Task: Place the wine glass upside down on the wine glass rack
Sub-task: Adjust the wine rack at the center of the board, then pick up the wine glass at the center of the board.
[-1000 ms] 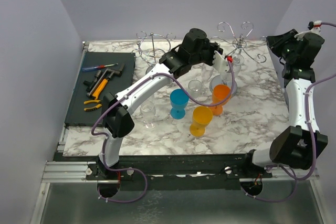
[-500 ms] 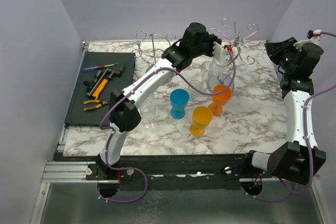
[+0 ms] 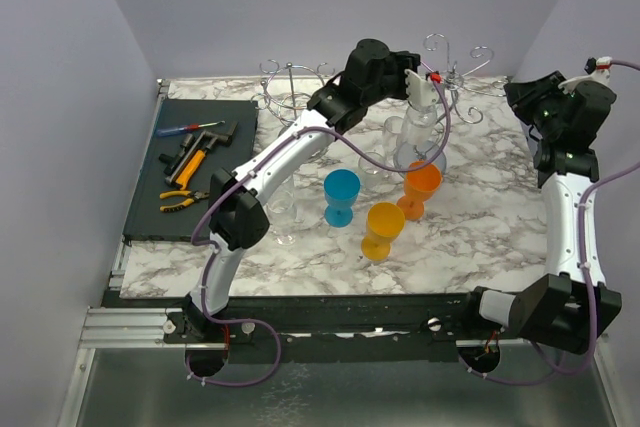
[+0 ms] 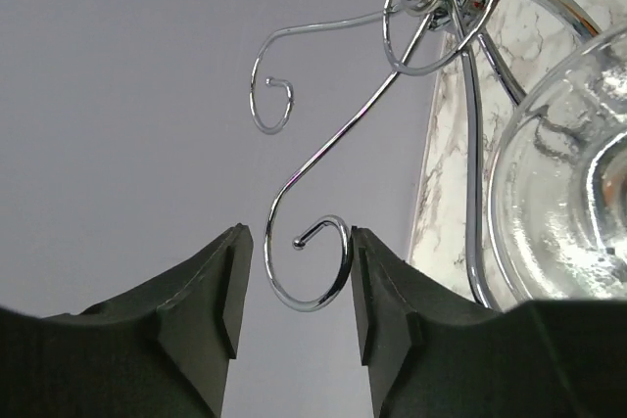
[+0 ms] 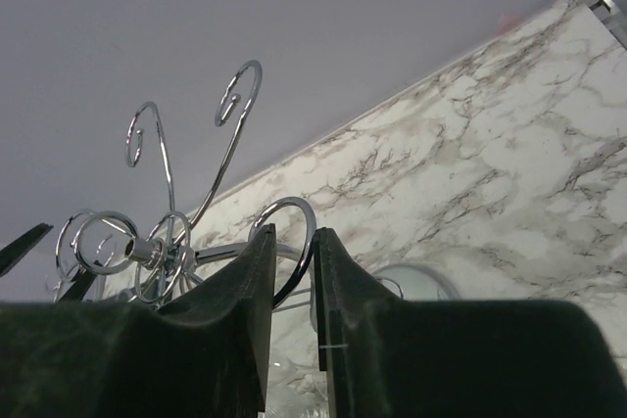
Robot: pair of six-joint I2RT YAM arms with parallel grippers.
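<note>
So the whole thing comes down to where the wine glass (image 4: 563, 203) sits next to the left tool (image 4: 296, 252). In the left wrist view the glass is just off to the tool's right, not between the fingers, which are spread wide with nothing in them. All that shows in the gap is one curled hook (image 4: 347, 256) of the wine glass rack (image 3: 452, 75) against the wall. From the top camera the glass looks like it's up at the rack, long axis roughly vertical, wide bowl at the bottom and narrow end up toward the chrome arms. It sits above the bench (image 3: 480, 207) and just behind the nearer orange goblet (image 3: 421, 182). I honestly can't tell from these shots if the foot is properly seated in a hook or just leaning on the wire. My read is that the hanging step is basically done or very close. Any pull-away by the left arm should go back and to the left, away from the glass, so the right-hand finger doesn't clip the bowl. The left arm is clearly the nearer one. The right tool (image 5: 294, 242) hangs off the far right side of the rack, fingers pressed nearly together with only a slit, and I can see it gripping a curled hook of the rack.
</note>
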